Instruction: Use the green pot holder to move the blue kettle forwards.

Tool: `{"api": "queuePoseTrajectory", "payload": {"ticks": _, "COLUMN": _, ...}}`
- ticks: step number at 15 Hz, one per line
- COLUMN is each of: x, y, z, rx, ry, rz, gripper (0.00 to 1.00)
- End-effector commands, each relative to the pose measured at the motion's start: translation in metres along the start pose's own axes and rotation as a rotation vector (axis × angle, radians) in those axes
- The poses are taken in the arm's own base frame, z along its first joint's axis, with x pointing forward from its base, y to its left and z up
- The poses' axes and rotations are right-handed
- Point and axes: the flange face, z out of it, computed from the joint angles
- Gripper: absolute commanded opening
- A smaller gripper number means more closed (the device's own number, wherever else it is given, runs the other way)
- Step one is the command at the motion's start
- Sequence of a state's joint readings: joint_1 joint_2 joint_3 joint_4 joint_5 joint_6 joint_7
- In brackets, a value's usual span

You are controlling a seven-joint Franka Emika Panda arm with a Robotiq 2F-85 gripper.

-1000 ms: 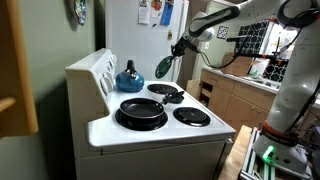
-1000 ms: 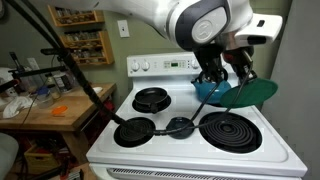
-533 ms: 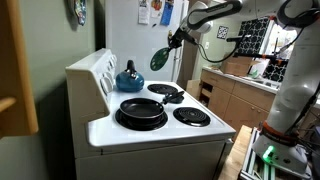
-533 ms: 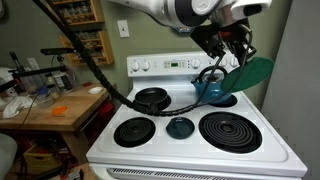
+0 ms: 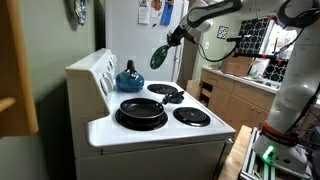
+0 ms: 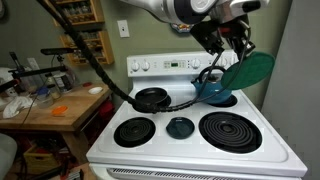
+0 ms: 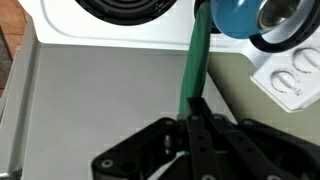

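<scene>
The hand (image 5: pixel 173 43) is pinched tight on the edge of the floppy dark green cloth pot holder (image 5: pixel 160 56), which hangs in the air over the white stove (image 5: pixel 150 135). The squat glossy blue kettle (image 5: pixel 128 77) sits on a back burner by the control panel, apart from the pad.

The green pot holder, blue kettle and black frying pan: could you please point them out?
green pot holder (image 5: pixel 161 56), in an exterior view: pad's middle.
blue kettle (image 5: pixel 128 78), in an exterior view: body.
black frying pan (image 5: pixel 141 108), in an exterior view: inside.
</scene>
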State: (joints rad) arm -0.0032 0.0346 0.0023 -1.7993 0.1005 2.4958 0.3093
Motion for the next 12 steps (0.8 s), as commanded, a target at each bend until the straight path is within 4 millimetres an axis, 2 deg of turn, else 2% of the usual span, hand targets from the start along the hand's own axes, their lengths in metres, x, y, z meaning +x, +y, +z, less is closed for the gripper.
{"api": "queuePoseTrajectory", "payload": {"ticks": 1, "x": 0.003, "y": -0.021, "z": -0.035, "rx": 0.114, "ry": 0.04, "rz": 0.031, "gripper": 0.01}}
{"api": "queuePoseTrajectory", "payload": {"ticks": 4, "x": 0.007, "y": -0.047, "z": -0.055, "rx": 0.248, "ry": 0.068, "rz": 0.073, "gripper": 0.01}}
{"api": "queuePoseTrajectory", "payload": {"ticks": 6, "x": 0.012, "y": -0.061, "z": -0.058, "rx": 0.339, "ry": 0.1, "rz": 0.115, "gripper": 0.01}}
{"api": "queuePoseTrajectory", "payload": {"ticks": 8, "x": 0.013, "y": -0.066, "z": -0.053, "rx": 0.423, "ry": 0.124, "rz": 0.158, "gripper": 0.01}}
{"api": "queuePoseTrajectory", "payload": {"ticks": 12, "x": 0.011, "y": -0.063, "z": -0.026, "rx": 0.577, "ry": 0.07, "rz": 0.261, "gripper": 0.01}}
